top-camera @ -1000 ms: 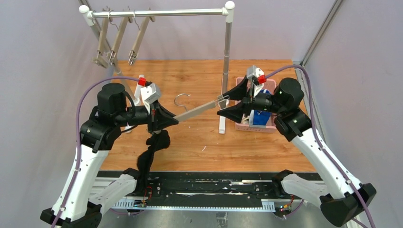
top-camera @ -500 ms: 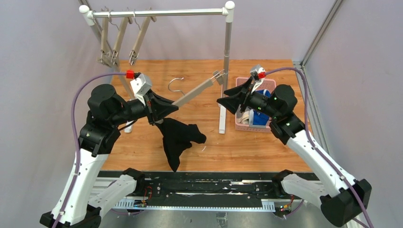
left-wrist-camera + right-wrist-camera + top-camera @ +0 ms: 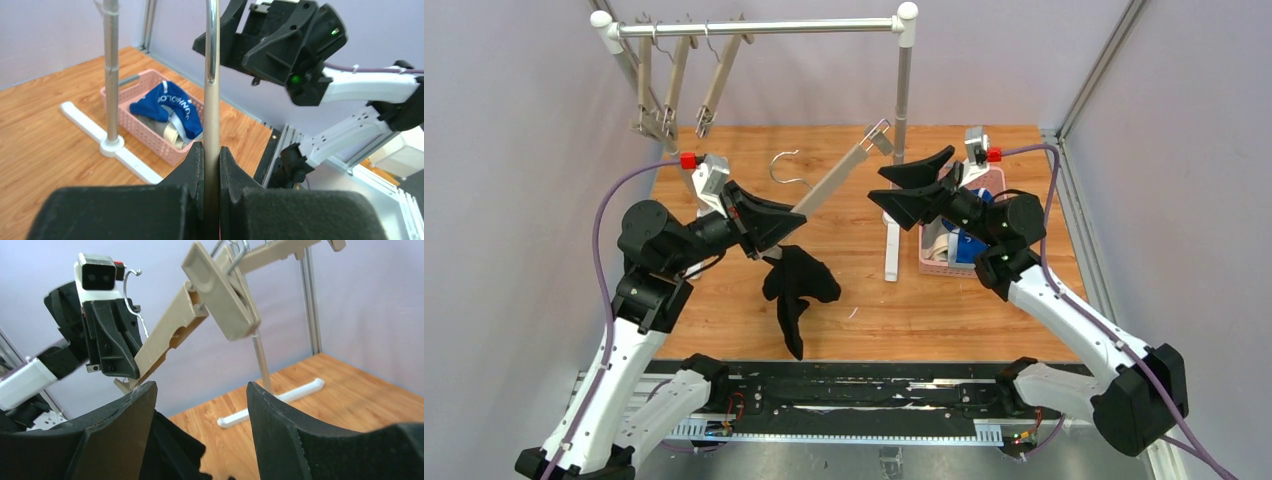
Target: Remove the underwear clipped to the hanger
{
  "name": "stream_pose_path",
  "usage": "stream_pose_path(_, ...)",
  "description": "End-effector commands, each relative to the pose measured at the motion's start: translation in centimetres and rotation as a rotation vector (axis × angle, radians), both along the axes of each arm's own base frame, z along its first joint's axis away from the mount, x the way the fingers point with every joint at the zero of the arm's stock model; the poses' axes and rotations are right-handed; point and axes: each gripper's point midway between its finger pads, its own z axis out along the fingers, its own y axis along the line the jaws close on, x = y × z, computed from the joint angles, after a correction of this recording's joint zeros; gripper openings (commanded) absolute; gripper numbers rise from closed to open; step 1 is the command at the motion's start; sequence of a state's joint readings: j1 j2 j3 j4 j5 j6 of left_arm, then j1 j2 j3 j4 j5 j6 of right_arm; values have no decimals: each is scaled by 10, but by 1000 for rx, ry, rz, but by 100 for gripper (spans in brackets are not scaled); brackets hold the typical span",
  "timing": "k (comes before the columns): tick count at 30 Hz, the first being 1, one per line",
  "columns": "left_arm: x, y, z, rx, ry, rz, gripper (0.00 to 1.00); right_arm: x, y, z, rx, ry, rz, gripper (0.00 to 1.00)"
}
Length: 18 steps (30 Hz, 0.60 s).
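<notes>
My left gripper (image 3: 771, 224) is shut on the beige hanger bar (image 3: 829, 187) and holds it tilted up to the right; in the left wrist view the bar (image 3: 211, 100) sits between my fingers (image 3: 196, 165). The black underwear (image 3: 796, 287) hangs from the hanger's lower end beside that gripper. My right gripper (image 3: 906, 188) is open and empty, just right of the hanger's free clip (image 3: 876, 134); in the right wrist view (image 3: 200, 390) that clip (image 3: 225, 292) is above the jaws and the black cloth (image 3: 172, 445) is low left. The blue underwear (image 3: 167, 102) and the grey underwear (image 3: 167, 132) lie in the pink basket (image 3: 145, 131).
A clothes rack stands at the back, with its rail (image 3: 764, 27), its right post (image 3: 902, 100) and white foot (image 3: 891, 255) next to the pink basket (image 3: 936, 264). Three bare clip hangers (image 3: 669, 95) hang at the rail's left end.
My right gripper has moved up and away from the hanger's right clip. My left gripper has lifted and tilted the hanger. The black underwear now hangs from the left end only.
</notes>
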<state>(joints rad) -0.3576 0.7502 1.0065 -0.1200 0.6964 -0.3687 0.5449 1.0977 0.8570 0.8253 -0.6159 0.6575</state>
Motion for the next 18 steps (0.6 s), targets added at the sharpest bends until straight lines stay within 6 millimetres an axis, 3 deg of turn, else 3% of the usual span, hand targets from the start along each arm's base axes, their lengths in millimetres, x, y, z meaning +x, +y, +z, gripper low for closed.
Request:
stream_pose_path(1,-7,-5,43,-159,-81,-43,0,-14,0,37,168,-82,57,68)
stream_pose_path(10,-2,-11,42,-179,-66,-74,0,-23,24,55,210,-142,159,69)
stream_pose_path(18,1,-12,34,-166,-55,-76,0,-19,40,67,221,-172,184,69)
